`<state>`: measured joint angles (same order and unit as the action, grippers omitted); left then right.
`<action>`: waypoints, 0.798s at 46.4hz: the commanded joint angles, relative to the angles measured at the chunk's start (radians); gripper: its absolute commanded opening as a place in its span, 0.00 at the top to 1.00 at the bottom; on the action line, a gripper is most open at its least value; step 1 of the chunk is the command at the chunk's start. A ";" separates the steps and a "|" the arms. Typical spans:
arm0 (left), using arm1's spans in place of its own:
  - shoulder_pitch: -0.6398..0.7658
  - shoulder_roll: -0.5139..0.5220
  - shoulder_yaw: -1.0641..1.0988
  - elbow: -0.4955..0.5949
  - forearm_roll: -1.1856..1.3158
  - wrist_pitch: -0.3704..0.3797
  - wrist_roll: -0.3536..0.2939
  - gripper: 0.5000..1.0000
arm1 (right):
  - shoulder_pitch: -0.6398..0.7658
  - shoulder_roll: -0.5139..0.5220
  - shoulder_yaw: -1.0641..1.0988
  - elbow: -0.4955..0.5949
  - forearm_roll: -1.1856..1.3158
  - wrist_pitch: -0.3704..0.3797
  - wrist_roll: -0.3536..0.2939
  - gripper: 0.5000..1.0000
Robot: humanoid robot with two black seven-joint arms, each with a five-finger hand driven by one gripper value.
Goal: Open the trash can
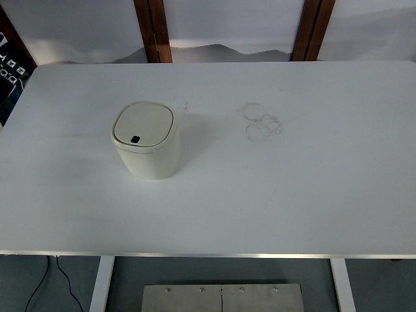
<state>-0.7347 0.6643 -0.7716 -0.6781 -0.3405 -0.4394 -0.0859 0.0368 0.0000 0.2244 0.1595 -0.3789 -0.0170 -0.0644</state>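
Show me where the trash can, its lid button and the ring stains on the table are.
trash can (148, 159): top view, on its cream front wall.
lid button (136, 138): top view, on the small dark patch near the lid's front edge.
ring stains (261, 121): top view, on the faint overlapping circles.

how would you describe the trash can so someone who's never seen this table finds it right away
Start with the wide white table that fills the view. On its left half stands the trash can, a small cream bin with rounded corners, its lid shut and a small dark button near the lid's front edge. Nothing else stands on the table; only faint ring marks lie to its right.
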 commanded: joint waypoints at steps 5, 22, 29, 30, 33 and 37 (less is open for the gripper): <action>0.000 0.000 0.002 -0.001 0.006 0.004 0.000 0.00 | 0.000 0.000 0.000 0.000 0.000 0.000 0.000 0.01; 0.002 0.000 0.000 0.000 0.012 0.004 0.000 0.00 | 0.000 0.000 0.001 0.000 0.000 0.000 0.000 0.01; 0.002 0.000 0.000 0.000 0.012 0.005 0.000 0.00 | 0.000 0.000 0.001 0.000 0.000 0.002 0.000 0.01; 0.002 0.000 0.000 0.000 0.012 0.005 0.000 0.00 | 0.000 0.000 0.001 0.000 0.000 0.000 0.000 0.01; 0.002 0.000 0.000 0.000 0.012 0.014 0.000 0.00 | 0.000 0.000 0.001 0.000 0.000 0.000 0.000 0.01; 0.002 0.000 0.000 0.000 0.012 0.022 0.000 0.00 | 0.000 0.000 0.001 0.000 0.000 0.000 0.002 0.01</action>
<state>-0.7334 0.6642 -0.7716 -0.6780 -0.3281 -0.4222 -0.0859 0.0368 0.0000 0.2255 0.1595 -0.3789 -0.0165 -0.0644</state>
